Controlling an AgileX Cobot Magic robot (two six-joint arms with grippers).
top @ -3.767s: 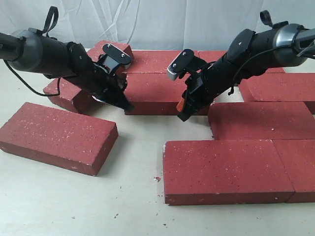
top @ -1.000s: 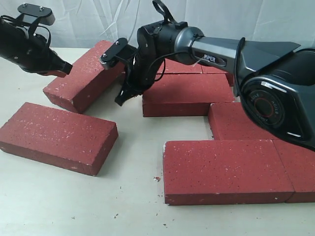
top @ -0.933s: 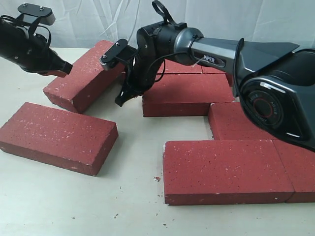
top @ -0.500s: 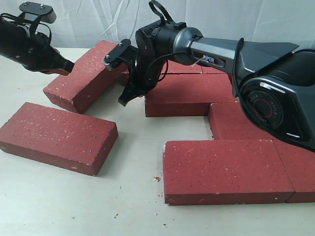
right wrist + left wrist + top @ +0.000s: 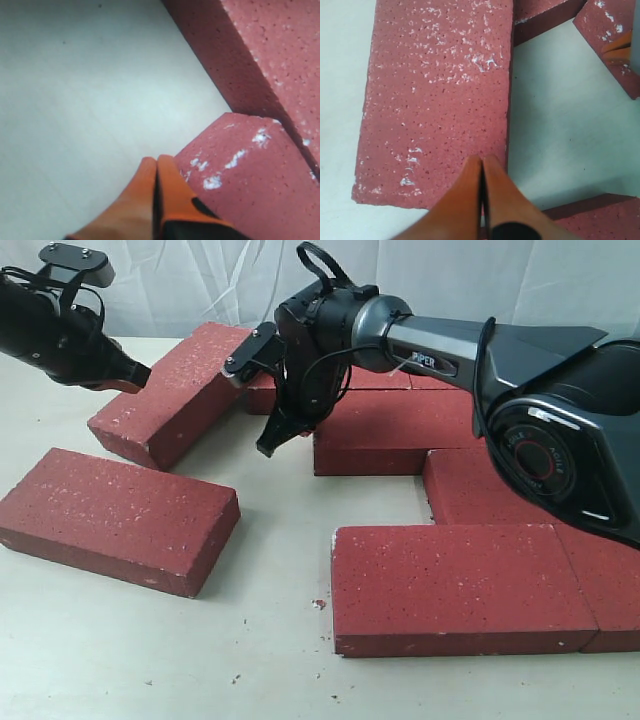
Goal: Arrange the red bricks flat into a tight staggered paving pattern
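Several red bricks lie flat on the pale table (image 5: 260, 640). My right gripper (image 5: 267, 448) reaches across the middle, shut and empty, its tip at the left end of the middle brick (image 5: 395, 435). In the right wrist view the shut fingertips (image 5: 156, 161) sit at that brick's chipped corner (image 5: 240, 175). My left gripper (image 5: 135, 378) is shut and empty over the near end of the slanted brick (image 5: 175, 390), also seen as the gripper (image 5: 482, 162) above the brick (image 5: 437, 95). A loose brick (image 5: 115, 520) lies front left.
A back row of bricks (image 5: 370, 375) lies behind the middle brick. A front brick (image 5: 455, 585) and two more bricks (image 5: 530, 485), (image 5: 610, 580) sit close together on the right. Bare table shows between the loose brick and the front brick. A white cloth (image 5: 200, 280) hangs behind.
My right gripper has moved right and pushed the middle brick rightward, widening the gap to the slanted brick. The left gripper has hardly moved over the last second.
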